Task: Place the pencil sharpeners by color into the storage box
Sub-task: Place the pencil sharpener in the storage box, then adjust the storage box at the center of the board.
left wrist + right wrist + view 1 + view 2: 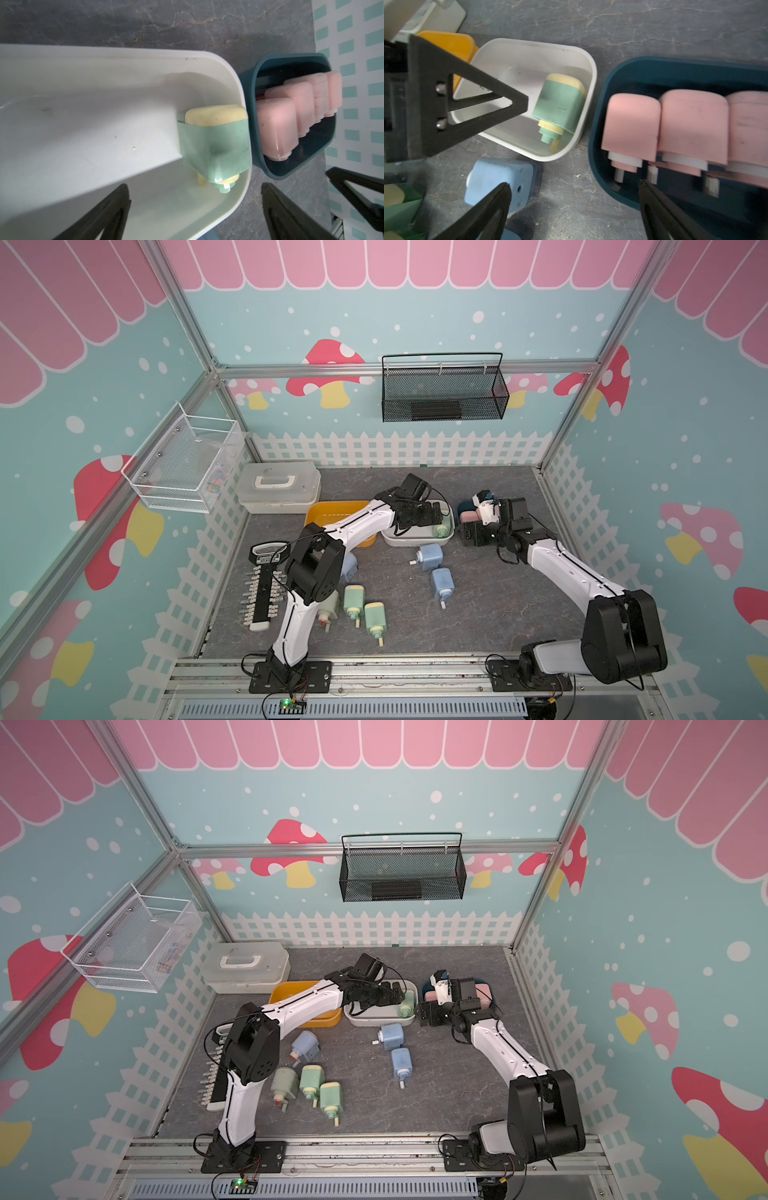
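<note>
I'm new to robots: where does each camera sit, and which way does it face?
Top views: high above the arm bases, looking down at the grey table; the left arm and right arm show whole.
Left wrist: on the left arm, looking past the open left gripper into the white bin holding a green sharpener.
Right wrist: on the right arm, looking past the open right gripper at the dark blue bin of pink sharpeners.
Shared: both wrist views show both bins.

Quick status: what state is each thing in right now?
left gripper: open, empty, above the white bin
right gripper: open, empty
white bin: holds one green sharpener
dark blue bin: holds four pink sharpeners
yellow bin: visible part empty
lidded case: closed
loose green sharpeners: three, on table
loose blue sharpeners: three, on table
</note>
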### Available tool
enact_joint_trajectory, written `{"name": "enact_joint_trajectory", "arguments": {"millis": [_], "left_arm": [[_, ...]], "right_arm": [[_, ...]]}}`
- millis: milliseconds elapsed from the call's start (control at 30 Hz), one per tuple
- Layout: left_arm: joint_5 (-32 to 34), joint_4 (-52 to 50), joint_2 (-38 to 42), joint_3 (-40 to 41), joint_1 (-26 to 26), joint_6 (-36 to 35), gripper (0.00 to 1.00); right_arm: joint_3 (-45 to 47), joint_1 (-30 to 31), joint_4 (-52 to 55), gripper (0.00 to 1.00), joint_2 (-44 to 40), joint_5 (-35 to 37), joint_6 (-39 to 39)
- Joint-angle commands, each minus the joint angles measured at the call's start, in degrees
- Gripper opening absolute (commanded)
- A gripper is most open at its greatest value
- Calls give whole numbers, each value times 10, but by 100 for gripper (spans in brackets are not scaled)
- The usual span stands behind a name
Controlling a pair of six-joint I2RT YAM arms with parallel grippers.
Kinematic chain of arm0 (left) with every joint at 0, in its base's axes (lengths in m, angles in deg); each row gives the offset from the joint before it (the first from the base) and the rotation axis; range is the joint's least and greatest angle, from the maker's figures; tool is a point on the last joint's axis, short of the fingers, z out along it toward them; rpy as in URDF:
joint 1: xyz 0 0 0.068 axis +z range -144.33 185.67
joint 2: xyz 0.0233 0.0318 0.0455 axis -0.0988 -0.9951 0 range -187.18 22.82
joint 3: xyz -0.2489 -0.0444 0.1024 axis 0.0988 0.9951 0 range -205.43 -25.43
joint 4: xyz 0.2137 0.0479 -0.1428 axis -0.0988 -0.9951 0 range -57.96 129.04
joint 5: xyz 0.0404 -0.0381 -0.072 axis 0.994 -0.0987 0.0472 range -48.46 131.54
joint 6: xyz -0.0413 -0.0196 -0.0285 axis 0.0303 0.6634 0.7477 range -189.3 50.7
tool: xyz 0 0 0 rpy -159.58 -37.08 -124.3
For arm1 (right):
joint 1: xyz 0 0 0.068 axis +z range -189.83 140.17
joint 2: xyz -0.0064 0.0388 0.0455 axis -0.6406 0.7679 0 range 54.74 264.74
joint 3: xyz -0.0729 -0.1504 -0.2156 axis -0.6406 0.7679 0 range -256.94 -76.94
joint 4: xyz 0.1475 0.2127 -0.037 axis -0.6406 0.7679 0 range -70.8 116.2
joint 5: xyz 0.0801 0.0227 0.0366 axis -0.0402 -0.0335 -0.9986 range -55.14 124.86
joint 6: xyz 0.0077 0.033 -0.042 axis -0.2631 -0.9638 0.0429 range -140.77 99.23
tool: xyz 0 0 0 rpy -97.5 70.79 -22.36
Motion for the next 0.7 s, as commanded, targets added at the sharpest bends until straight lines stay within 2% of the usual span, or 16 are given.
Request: {"name": "enact_joint_trajectory", "arguments": {"millis": [0, 100, 200, 233, 467, 600, 667], "left_arm": [[-24, 25, 15, 13, 5, 6, 99], [-15, 27, 43, 31, 9, -2, 99], [4, 30, 88, 68, 22, -9, 99], [9, 31, 103, 83, 28, -9, 99], [45, 46, 202, 213, 83, -8, 99], [53, 52, 236, 265, 113, -5, 99], [53, 55, 250, 284, 124, -5, 99]], "right_arm": [[-33, 3, 10, 94, 36, -86, -3], [-58, 15, 17, 92, 61, -74, -12], [-88, 27, 39, 90, 87, -22, -25], [-95, 30, 45, 87, 94, 0, -34], [-141, 59, 82, 49, 138, 134, -66], [-168, 77, 112, 46, 166, 203, -68], [-176, 85, 113, 40, 176, 229, -72]]}}
